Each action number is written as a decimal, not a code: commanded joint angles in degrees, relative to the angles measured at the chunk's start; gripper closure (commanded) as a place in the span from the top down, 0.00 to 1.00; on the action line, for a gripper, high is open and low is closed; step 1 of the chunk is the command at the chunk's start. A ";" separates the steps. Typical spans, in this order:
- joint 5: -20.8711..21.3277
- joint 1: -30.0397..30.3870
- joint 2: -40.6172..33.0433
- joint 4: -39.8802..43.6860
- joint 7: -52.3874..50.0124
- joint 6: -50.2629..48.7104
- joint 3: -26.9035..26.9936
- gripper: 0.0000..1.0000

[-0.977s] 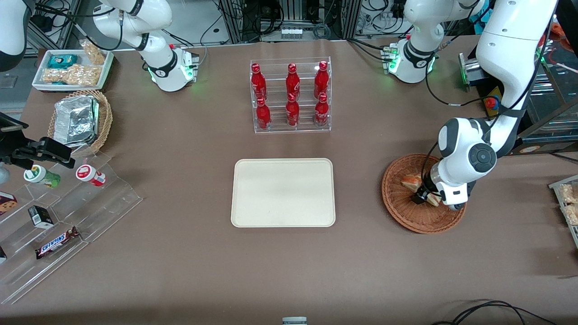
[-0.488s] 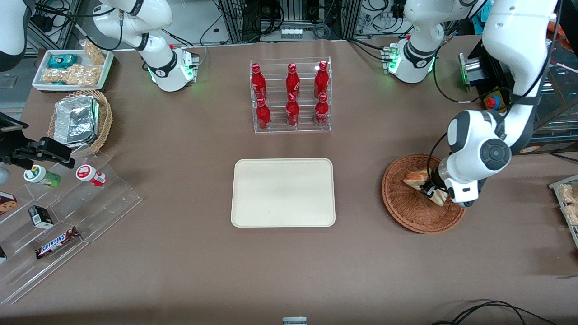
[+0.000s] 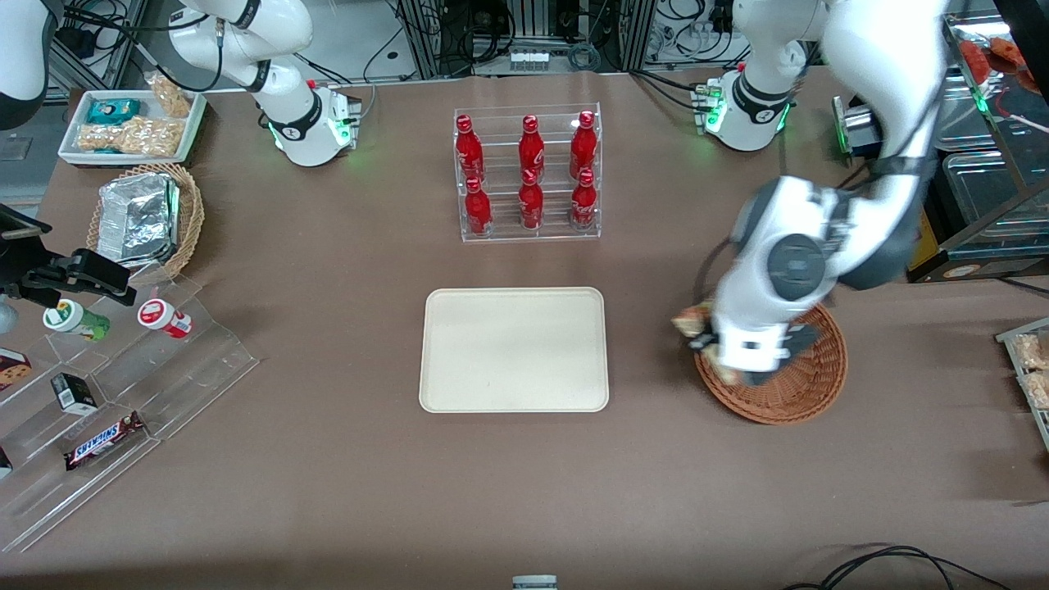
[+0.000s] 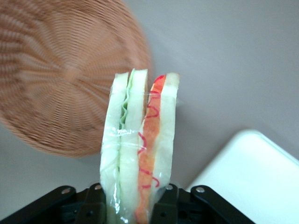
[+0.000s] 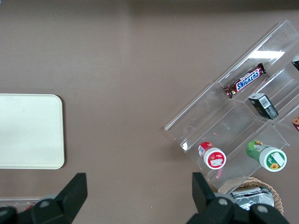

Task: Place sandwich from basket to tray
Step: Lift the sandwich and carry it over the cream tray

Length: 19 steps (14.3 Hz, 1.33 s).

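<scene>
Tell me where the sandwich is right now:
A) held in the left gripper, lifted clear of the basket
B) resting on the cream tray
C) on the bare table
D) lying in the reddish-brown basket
A: the gripper is shut on the sandwich, which hangs above the basket rim and the table, with the tray bare.

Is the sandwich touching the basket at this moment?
Apart. In the left wrist view the gripper holds the sandwich aloft, with the basket well below it.
</scene>
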 commanded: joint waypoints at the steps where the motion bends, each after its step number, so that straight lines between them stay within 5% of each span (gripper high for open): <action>1: 1.05 -7.01 8.38 9.36 3.24 -1.59 0.54 0.06; 7: 0.87 -18.80 25.60 29.74 4.75 -1.15 0.62 0.21; 12: 1.05 -23.20 30.28 30.91 4.93 3.77 0.80 0.26; 13: 1.05 -23.55 30.37 30.91 5.10 3.95 0.80 0.33; 14: 1.14 -23.56 30.55 30.82 5.45 3.95 0.80 0.49; 19: 1.22 -24.44 32.04 30.91 7.57 4.04 0.80 0.62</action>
